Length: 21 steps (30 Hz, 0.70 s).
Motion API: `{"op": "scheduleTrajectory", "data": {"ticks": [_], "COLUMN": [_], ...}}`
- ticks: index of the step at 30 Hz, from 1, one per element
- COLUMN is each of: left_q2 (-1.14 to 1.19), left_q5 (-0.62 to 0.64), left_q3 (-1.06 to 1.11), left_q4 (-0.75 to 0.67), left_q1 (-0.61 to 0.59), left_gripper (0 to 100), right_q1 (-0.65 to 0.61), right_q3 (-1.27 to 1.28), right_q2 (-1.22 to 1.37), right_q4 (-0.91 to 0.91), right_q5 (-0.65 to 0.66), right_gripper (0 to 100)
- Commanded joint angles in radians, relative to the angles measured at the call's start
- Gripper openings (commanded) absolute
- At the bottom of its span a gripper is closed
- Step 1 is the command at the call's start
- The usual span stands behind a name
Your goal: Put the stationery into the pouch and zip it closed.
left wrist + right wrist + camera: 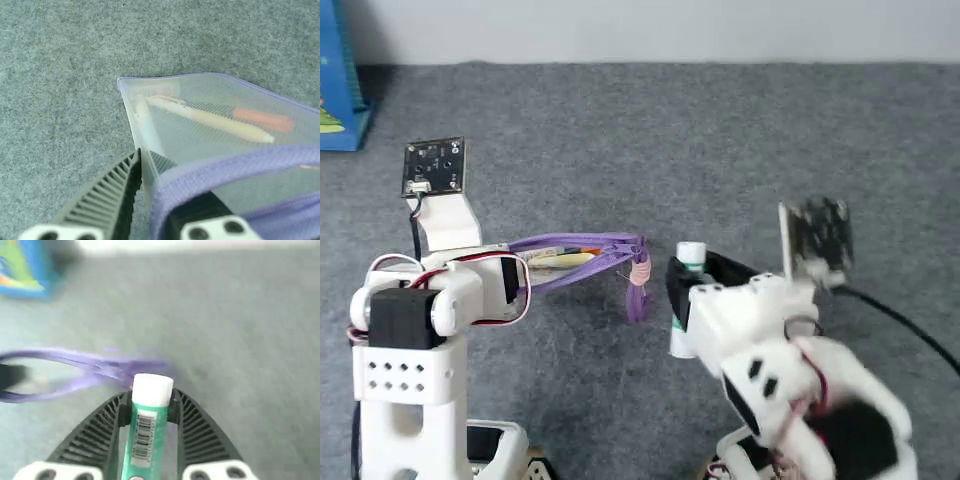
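A translucent pouch (585,262) with purple zip trim is held off the grey table, its mouth facing up. Inside the pouch (210,125) lie a cream pen (210,120) and an orange item (262,120). My left gripper (150,200) is shut on the pouch's left end, also seen from above at the left gripper (523,270). My right gripper (149,401) is shut on a green glue stick (145,440) with a white cap, its cap pointing up. From above, the glue stick (691,254) and right gripper (692,272) sit just right of the pouch.
A blue box (335,90) stands at the table's far left corner, also visible as the blue box (25,265). Grey felt (720,150) covers the table behind the arms.
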Motion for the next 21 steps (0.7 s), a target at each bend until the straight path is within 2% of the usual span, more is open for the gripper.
{"op": "scheduleTrajectory", "data": {"ticks": [1,9,12,17,21], "left_q2": [0.006,0.006,0.006,0.006,0.006], "left_q5": [0.008,0.008,0.008,0.008,0.008], "left_q3": [-0.001,-0.001,-0.001,-0.001,-0.001], "left_q4": [-0.005,-0.005,-0.005,-0.005,-0.005], "left_q1": [0.003,0.003,0.003,0.003,0.003], "left_gripper": [1,1,1,1,1], "right_q1": [-0.093,-0.236,-0.275,-0.286,-0.283], "right_q3": [0.081,0.361,0.453,0.574,0.641], "right_q2": [-0.108,-0.278,-0.302,-0.298,-0.282], "right_q4": [-0.186,-0.651,-0.835,-1.095,-1.216], "right_q5": [0.011,0.014,0.078,0.126,0.127], "right_gripper": [0.8,0.8,0.8,0.8,0.8]}}
